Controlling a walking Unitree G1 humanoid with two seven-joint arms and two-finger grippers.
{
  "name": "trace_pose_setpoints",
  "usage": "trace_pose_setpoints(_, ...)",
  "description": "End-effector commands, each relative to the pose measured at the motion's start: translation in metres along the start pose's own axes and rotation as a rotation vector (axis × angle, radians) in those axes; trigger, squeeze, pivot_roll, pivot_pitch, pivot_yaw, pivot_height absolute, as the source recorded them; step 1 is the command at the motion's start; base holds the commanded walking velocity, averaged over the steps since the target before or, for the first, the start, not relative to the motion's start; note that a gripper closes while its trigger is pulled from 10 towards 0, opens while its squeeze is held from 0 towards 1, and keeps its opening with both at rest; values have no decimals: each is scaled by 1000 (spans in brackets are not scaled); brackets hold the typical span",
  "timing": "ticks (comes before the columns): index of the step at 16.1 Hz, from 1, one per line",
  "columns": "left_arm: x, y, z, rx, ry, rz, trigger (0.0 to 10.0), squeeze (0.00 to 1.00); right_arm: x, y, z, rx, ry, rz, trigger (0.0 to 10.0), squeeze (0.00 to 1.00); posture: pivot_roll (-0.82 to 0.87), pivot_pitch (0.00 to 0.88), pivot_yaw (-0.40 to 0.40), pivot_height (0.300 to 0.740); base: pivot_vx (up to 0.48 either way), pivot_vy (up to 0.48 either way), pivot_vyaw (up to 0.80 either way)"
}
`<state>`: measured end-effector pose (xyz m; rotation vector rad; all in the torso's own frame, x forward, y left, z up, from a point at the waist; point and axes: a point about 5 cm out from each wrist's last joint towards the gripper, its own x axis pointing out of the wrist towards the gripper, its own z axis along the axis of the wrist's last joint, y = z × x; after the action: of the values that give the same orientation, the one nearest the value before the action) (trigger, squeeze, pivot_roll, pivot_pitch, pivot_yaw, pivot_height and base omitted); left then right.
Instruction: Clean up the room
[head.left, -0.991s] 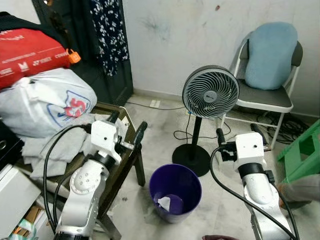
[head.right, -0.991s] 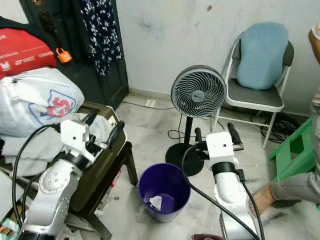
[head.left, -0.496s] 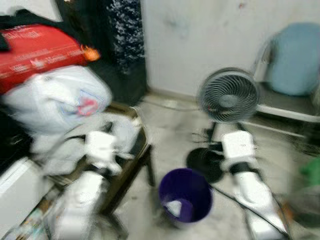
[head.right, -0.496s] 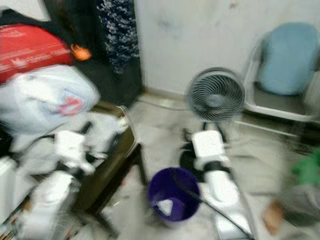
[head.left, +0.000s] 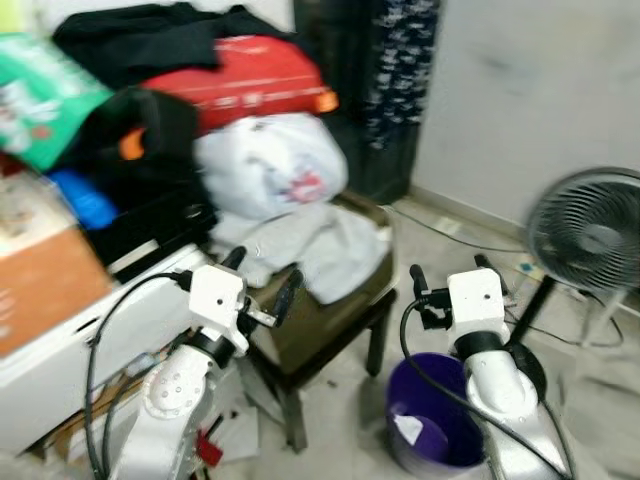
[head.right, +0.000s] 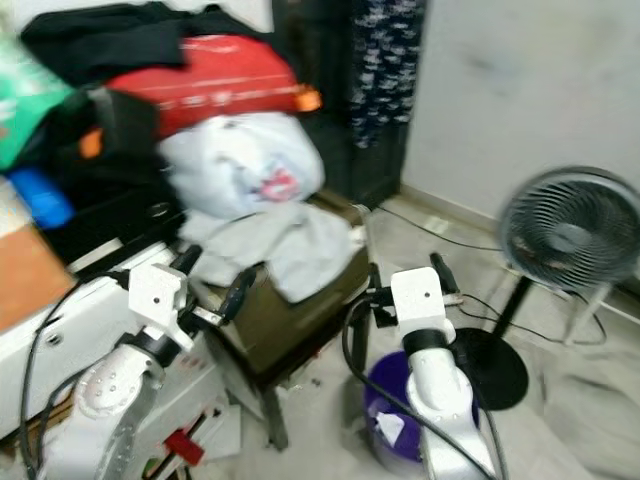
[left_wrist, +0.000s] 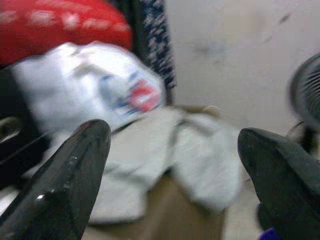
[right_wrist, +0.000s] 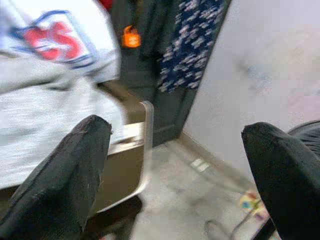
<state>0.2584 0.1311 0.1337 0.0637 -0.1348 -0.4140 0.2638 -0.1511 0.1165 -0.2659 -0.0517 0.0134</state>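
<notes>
Purple bin (head.left: 432, 430) sits on the floor just below the right gripper (head.left: 452, 278), crumpled paper (head.left: 407, 429) inside. Both grippers, left gripper (head.left: 261, 277) included, are raised, fingers spread, holding nothing. Beyond the left gripper: grey cloth (head.left: 315, 245) on a brown stool (head.left: 335, 320), then white bag (head.left: 270, 165), red bag (head.left: 240, 82).

motion-blurred fan (head.left: 588, 232), clutter pile (head.left: 150, 130) blurred
</notes>
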Motion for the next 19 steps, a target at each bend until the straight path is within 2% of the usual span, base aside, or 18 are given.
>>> trace_pose_setpoints(1,2,3,3,19,0,29,10000,0,1,0,3,-9,-7,6,10000,0,-94,19,38,740,0,0,794)
trace_pose_setpoints(4,0,3,2,31,15,55,10000,0,4,0,2,-11,-4,19,10000,0,-85,28,31,740,0,0,348)
trace_pose_setpoints(7,-3,0,1,31,25,57,10000,0,4,0,2,-9,0,20,10000,0,-80,32,29,740,0,0,800)
trace_pose_setpoints(16,-2,3,2,52,33,74,10000,0,7,2,1,-9,-1,31,10000,0,-70,19,20,740,0,0,772)
trace_pose_setpoints(19,-8,-2,-1,48,50,71,10000,0,4,2,-1,-13,6,32,10000,0,-71,16,19,740,0,0,138)
